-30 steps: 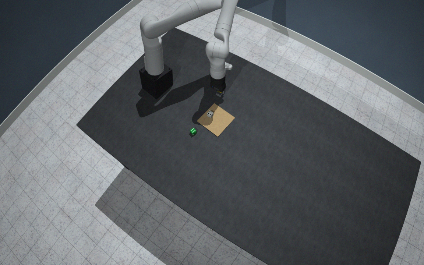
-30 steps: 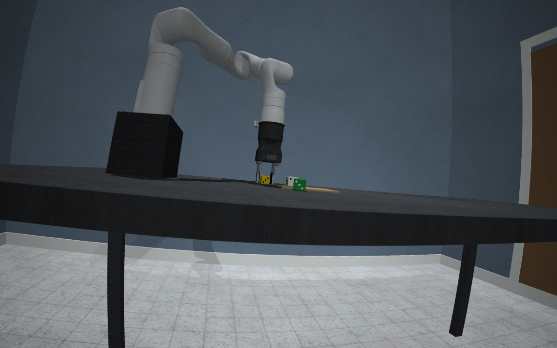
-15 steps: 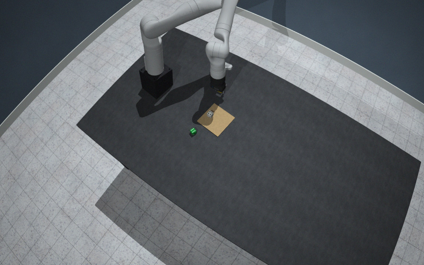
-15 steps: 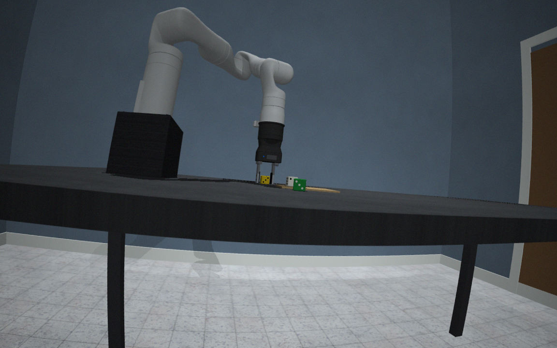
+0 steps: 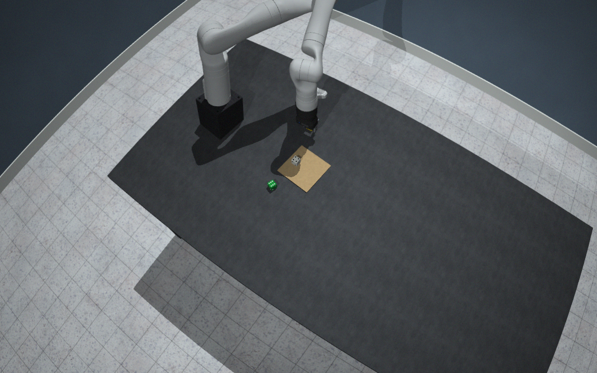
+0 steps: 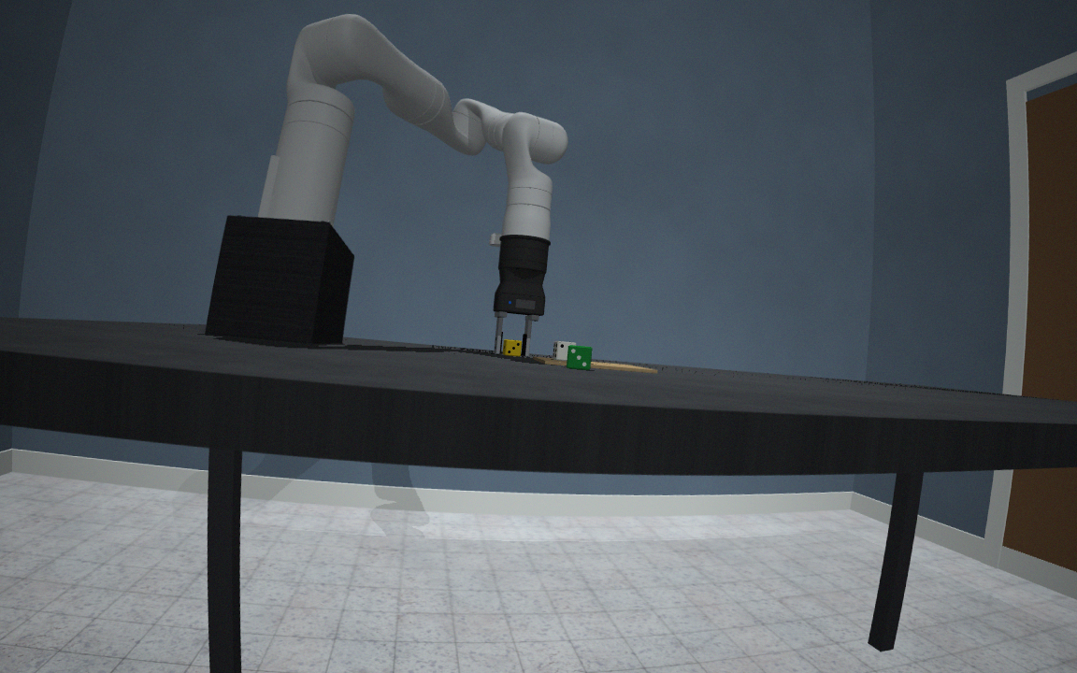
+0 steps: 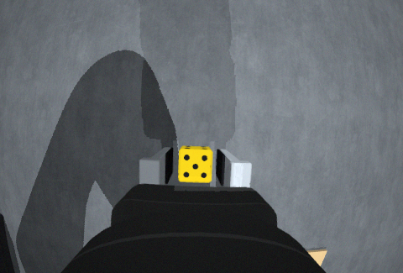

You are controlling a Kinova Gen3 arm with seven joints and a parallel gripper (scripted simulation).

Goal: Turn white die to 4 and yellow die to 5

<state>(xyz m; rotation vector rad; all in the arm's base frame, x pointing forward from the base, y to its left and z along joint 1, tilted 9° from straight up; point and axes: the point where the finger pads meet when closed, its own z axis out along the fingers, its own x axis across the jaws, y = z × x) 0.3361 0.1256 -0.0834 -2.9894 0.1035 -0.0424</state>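
Yellow die, five pips up, off the mat and between the spread fingers of the tool.

Item: one yellow die [image 5: 310,130] [image 6: 512,347] [image 7: 195,165], flat on the tabletop [image 5: 384,231] [image 6: 442,389] [image 7: 302,76], near the mat but wholly outside it. Upper face: five black pips, plain in the wrist view. From above, mostly hidden beneath the tool.

Arm [image 5: 307,71] [image 6: 417,79]: pale grey, mounted on a black base block [image 5: 221,115] [image 6: 266,280]; raised and bent, reaching out from the base, its last section hanging nearly upright. Tool [image 5: 310,131] [image 6: 513,341] [image 7: 194,160]: pointed downward, fingers low about the die. Condition: spread, pinching nothing; one finger to either side of the die, a gap visible at each flank in the wrist view. Whether the fingertips touch the tabletop cannot be told.

Mat [image 5: 312,171] [image 6: 630,367] [image 7: 316,257]: tan, square, flat on the tabletop.

White die [image 5: 295,160] [image 6: 562,350]: flat on the mat, set in from its edge, in the arm's shadow. Upper face: seemingly four pips, too small to be certain.

Green die [image 5: 271,184] [image 6: 579,358]: on the tabletop, just beside the mat and apart from it. Upper face: six white pips; a side face in the exterior view carries three.
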